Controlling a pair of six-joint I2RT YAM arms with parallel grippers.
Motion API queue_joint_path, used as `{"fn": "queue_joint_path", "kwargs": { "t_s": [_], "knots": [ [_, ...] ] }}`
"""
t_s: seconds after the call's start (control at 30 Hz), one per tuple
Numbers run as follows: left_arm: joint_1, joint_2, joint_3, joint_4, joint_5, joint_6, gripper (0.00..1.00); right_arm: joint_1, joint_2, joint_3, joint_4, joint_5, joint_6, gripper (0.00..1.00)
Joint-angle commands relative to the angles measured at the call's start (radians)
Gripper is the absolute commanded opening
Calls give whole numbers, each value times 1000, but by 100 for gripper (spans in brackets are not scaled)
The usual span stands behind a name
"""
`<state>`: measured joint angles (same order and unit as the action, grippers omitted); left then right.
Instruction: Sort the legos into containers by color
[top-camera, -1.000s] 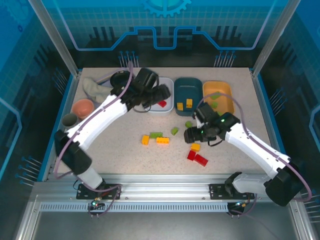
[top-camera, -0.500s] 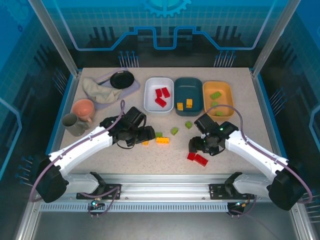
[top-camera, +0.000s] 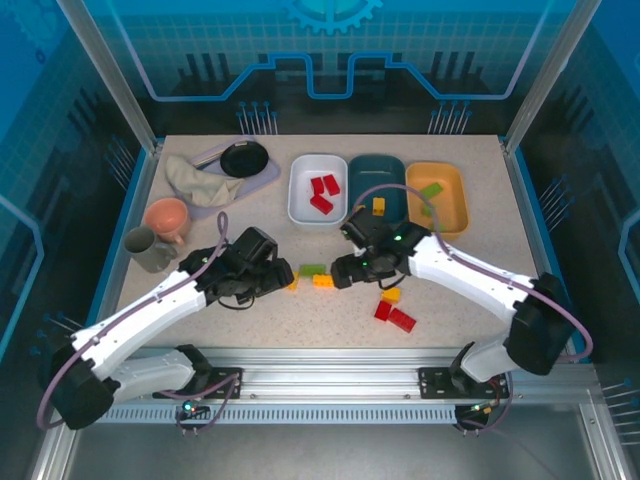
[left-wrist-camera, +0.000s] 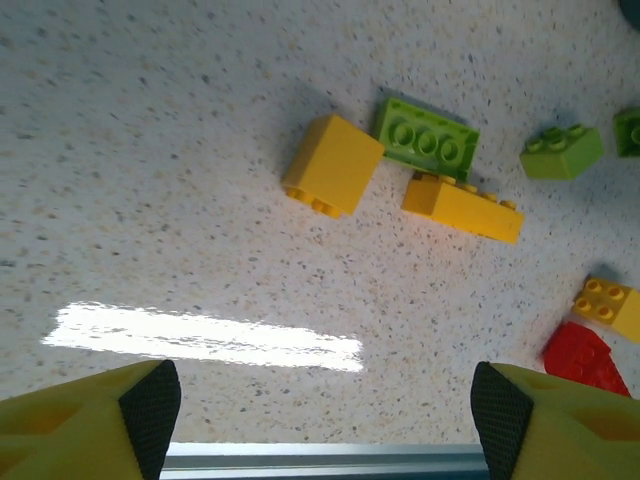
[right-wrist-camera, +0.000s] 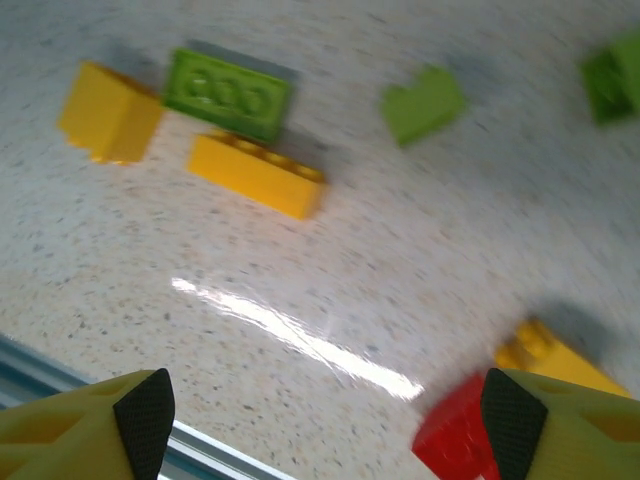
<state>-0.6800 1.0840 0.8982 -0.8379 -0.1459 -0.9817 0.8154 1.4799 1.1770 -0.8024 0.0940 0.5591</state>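
Three trays stand at the back: the white tray holds red legos, the dark teal tray yellow ones, the orange tray green ones. Loose on the table lie a green brick, a long yellow brick, a yellow block, and red bricks. My left gripper hangs open just left of this group. My right gripper is open just right of it. Neither holds anything.
A pink bowl and a grey mug stand at the left edge. A crumpled cloth and a black dish lie at the back left. More green bricks lie toward the trays. The metal rail runs close below both grippers.
My left arm has drawn back from the white tray to the loose bricks at the table's middle. My right gripper has swung left from the red bricks toward the same group.
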Motion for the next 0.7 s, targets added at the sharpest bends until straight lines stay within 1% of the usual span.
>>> {"fn": "queue_joint_path", "kwargs": {
  "t_s": [0.0,0.1,0.17,0.3,0.37,0.4,0.47,0.53,0.67],
  "knots": [
    [-5,-74,-7,-114,-112,-59,81,39,76,76,11,10,-173,84],
    [-6,-125,-7,-161,-151,-81,81,42,110,117,19,10,-201,82],
    [-6,-151,-12,-183,-171,-90,81,39,142,138,15,25,-186,82],
    [-5,-179,-28,-193,-172,-112,81,6,205,153,44,5,-126,82],
    [-5,-179,-35,-188,-163,-120,81,3,227,163,67,9,-141,82],
    [-6,-180,-35,-185,-160,-122,81,-3,243,179,58,32,-154,82],
    [-6,-179,-38,-183,-160,-122,81,-41,279,213,11,54,-149,82],
    [-4,-179,-38,-181,-158,-120,81,-85,305,224,-14,32,-134,83],
    [-5,-177,-42,-172,-155,-121,81,-124,326,205,7,-4,-167,82]
  ]
}}
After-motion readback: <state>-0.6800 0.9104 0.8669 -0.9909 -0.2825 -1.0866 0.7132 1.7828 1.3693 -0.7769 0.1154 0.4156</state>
